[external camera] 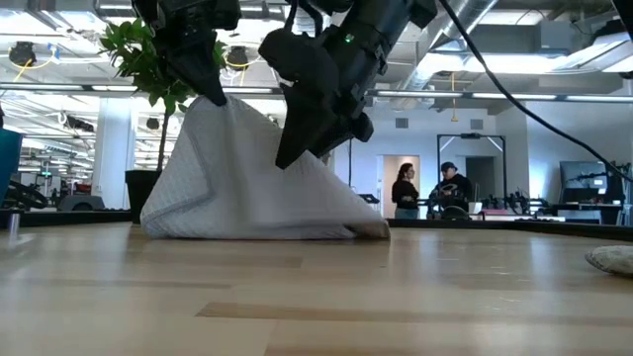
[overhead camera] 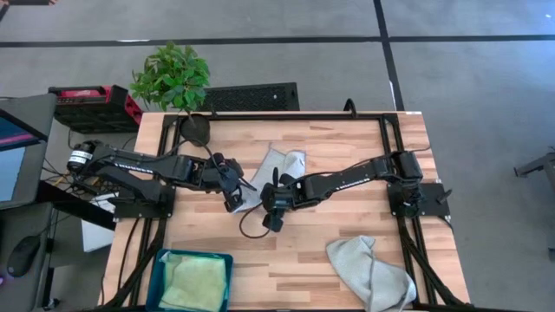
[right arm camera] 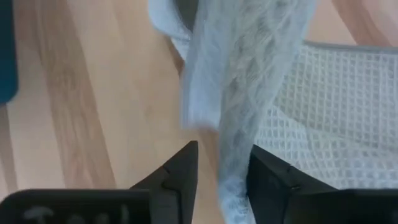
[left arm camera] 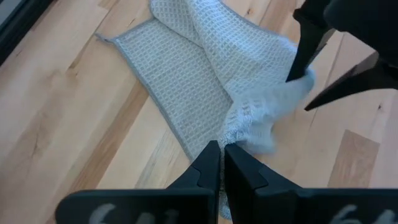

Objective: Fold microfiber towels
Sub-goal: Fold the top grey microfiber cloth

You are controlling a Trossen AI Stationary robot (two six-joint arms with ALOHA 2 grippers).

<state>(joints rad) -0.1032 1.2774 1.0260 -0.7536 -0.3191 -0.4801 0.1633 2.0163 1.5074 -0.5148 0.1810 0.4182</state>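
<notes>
A pale grey waffle-weave towel (overhead camera: 282,166) lies mid-table, its near part pulled up into a tent (external camera: 247,188). The far part lies flat on the wood (left arm camera: 174,81). My left gripper (overhead camera: 243,186) is shut on the tent's peak (external camera: 203,94). My right gripper (overhead camera: 270,198) points down beside it. Its fingers are apart and stand on either side of the raised fold (right arm camera: 233,155), lower on the slope (external camera: 297,148). A second grey towel (overhead camera: 368,269) lies crumpled at the front right. A light green towel (overhead camera: 195,282) lies in the teal bin (overhead camera: 163,264). My left gripper pinches a bunched bit of the towel's near edge (left arm camera: 239,127) between its two shut fingers, which come from above and point down. The cloth hangs below the fingers and slopes fairly straight down to the table, where the rest of the towel lies (external camera: 366,229).
A potted plant (overhead camera: 172,76) stands at the table's far left edge. The teal bin is at the front left corner. Bare wood lies between the bin and the crumpled towel (external camera: 613,259). People stand in the room beyond the table (external camera: 430,188).
</notes>
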